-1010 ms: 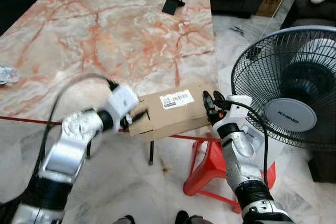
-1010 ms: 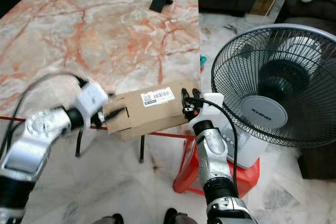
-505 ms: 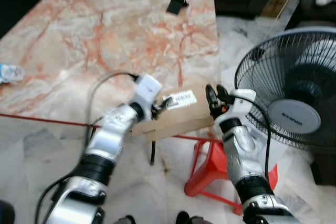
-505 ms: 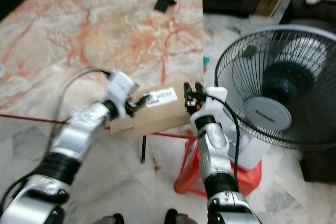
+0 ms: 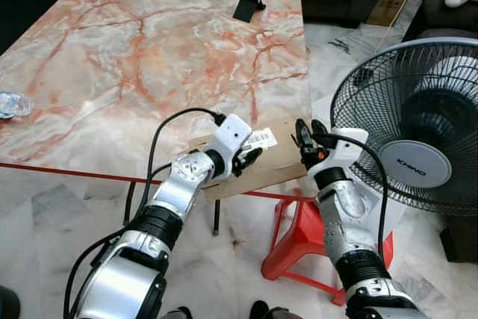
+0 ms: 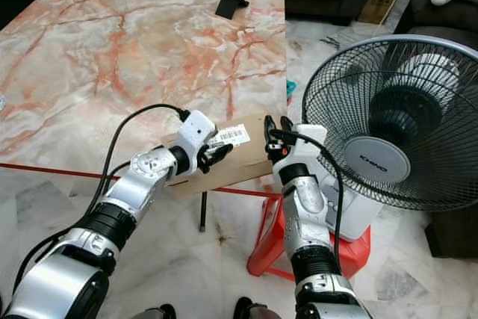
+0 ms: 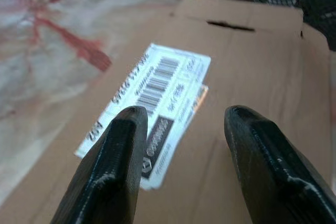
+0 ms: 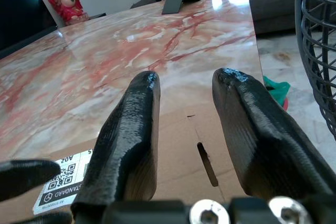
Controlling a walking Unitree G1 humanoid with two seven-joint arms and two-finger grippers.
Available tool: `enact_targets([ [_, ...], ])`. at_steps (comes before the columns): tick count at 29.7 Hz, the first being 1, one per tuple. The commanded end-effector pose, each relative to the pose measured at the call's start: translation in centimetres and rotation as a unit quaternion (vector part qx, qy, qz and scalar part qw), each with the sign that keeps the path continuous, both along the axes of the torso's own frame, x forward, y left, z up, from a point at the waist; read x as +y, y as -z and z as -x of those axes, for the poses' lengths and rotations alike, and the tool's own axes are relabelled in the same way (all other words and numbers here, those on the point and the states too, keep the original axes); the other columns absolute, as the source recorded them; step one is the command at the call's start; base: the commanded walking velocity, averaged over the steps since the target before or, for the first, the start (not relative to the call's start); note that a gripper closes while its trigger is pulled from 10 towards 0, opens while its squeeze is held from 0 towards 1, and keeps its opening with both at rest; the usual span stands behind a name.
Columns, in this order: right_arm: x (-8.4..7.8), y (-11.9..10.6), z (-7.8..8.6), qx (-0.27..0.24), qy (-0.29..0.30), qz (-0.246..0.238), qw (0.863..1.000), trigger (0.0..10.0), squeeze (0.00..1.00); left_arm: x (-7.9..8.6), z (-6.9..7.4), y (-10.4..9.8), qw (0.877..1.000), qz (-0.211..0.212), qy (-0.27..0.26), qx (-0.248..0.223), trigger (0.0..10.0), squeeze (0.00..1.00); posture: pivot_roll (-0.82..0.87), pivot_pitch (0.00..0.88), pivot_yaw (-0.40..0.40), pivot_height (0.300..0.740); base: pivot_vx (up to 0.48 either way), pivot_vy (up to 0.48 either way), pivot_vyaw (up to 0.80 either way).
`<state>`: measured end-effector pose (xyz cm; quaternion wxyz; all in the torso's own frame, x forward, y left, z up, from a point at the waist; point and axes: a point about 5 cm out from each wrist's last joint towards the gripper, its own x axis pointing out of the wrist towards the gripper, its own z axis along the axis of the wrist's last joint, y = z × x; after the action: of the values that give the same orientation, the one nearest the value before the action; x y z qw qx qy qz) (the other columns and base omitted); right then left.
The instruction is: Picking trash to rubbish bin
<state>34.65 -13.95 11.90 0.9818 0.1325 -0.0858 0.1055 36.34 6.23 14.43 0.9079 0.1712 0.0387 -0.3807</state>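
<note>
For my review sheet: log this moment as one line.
left end effector: open over cardboard box label | right end effector: open at box edge | table

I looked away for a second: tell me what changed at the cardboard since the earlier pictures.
The left end effector swung in from the cardboard box's left end to hover open over its label. The right end effector stayed open at the box's right end, and the box stayed flat on the marble table corner.

We reach our left arm toward two o'clock, left gripper (image 5: 249, 159) fingers spread, while our right gripper (image 5: 307, 134) points to twelve, fingers parted.
</note>
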Motion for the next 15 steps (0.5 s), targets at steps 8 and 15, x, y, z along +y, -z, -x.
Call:
enact_targets([
  [8,-0.1,0.4,0.3,0.003,0.004,0.001,1.000,10.0,0.00,0.9,1.0,1.3,0.999,-0.029,0.011,0.015,10.0,0.00,0.07,0.159,-0.055,0.740,0.000,0.000,0.00],
  [15,-0.1,0.4,0.4,0.005,0.003,0.001,1.000,10.0,0.00,1.4,1.7,0.9,0.999,-0.031,0.017,0.010,10.0,0.00,0.07,0.168,-0.054,0.740,0.000,0.000,0.00],
])
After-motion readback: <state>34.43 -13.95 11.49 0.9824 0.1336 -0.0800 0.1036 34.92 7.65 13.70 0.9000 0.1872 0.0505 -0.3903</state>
